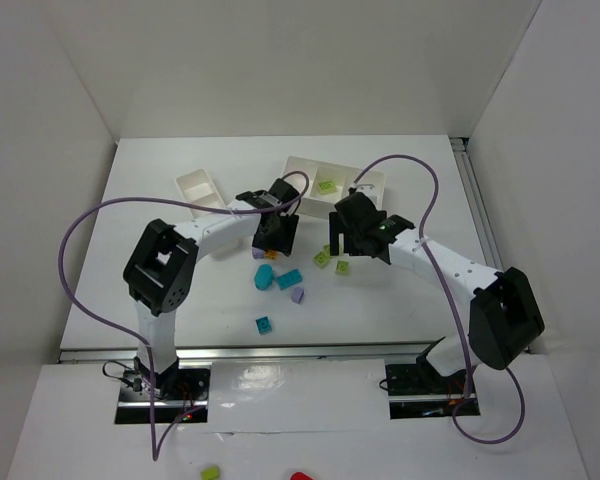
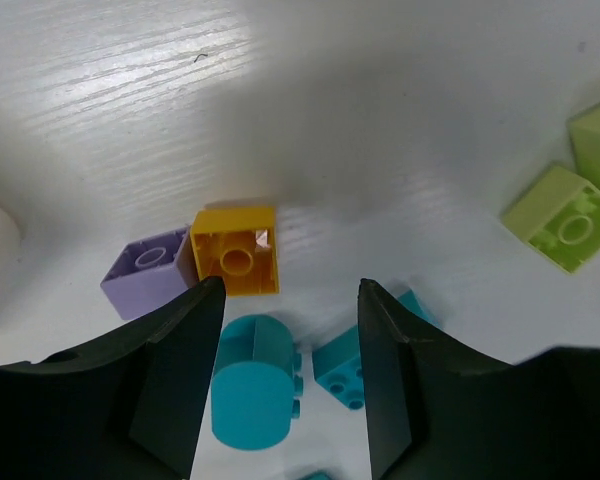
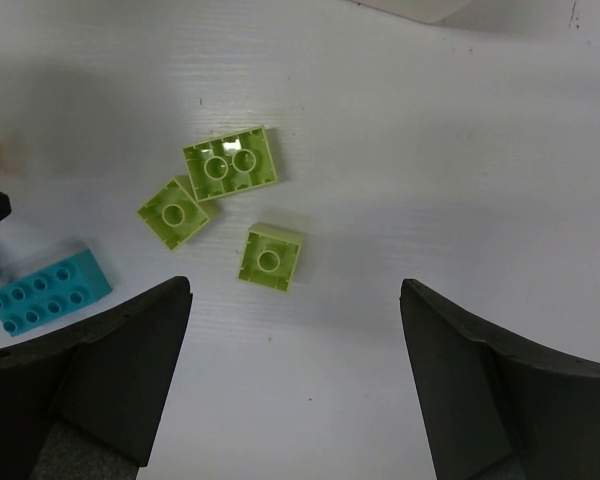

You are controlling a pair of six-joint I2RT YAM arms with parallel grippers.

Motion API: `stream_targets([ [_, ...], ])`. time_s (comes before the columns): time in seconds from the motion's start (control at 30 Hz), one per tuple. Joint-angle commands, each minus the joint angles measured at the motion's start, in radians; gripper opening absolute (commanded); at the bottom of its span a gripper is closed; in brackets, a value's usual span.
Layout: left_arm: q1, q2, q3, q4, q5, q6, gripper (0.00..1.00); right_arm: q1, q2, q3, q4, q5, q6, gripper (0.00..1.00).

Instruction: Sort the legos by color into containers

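- Two grippers hang low over the table (image 1: 400,310), both with jaws apart.
- Left gripper (image 2: 290,330): jaws partly open, a clear gap between the fingers. Nothing is visibly clamped.
- A teal round piece (image 2: 252,380) and a teal brick (image 2: 340,365) lie side by side on the table, not between the fingers. Both are clear of the fingers.
- Just beyond the left fingertips sits an orange brick (image 2: 236,250), hollow side up, with a lavender brick (image 2: 148,270) touching its left side.
- Right gripper (image 3: 295,300): jaws wide open, holding nothing and touching nothing.
- A near small lime brick (image 3: 271,257) lies on the table below the right fingertips, closer to the left finger.
- Farther out are a wide lime brick (image 3: 230,163) and, just beside its corner, a second small lime brick (image 3: 173,212). All three are hollow side up.
- The wider tray (image 1: 365,178) stands beyond both grippers at the far side of the table and holds one lime piece (image 1: 326,185).
- The narrow tray (image 1: 202,190) stands to its left, apart from it.
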Motion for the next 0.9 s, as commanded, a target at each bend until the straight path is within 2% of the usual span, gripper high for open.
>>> stream_targets([
  [0.0, -0.002, 0.055, 0.050, -0.004, -0.022, 0.018, 0.65, 0.010, -0.033, -0.006, -0.017, 0.035, 0.015, 0.92],
  [0.4, -0.002, 0.084, 0.050, -0.015, -0.092, 0.000, 0.68, 0.010, -0.022, -0.006, -0.017, 0.033, 0.015, 0.92],
  [0.5, -0.002, 0.061, 0.030, -0.006, -0.092, 0.000, 0.73, 0.010, -0.022, -0.006, -0.017, 0.033, 0.015, 0.92],
  [0.53, -0.002, 0.047, 0.030, -0.006, -0.092, 0.000, 0.78, 0.010, -0.022, -0.006, -0.017, 0.033, 0.015, 0.92],
  [0.87, -0.002, 0.044, 0.039, -0.006, -0.114, 0.009, 0.82, 0.010, -0.013, -0.006, -0.017, 0.024, 0.015, 0.92],
])
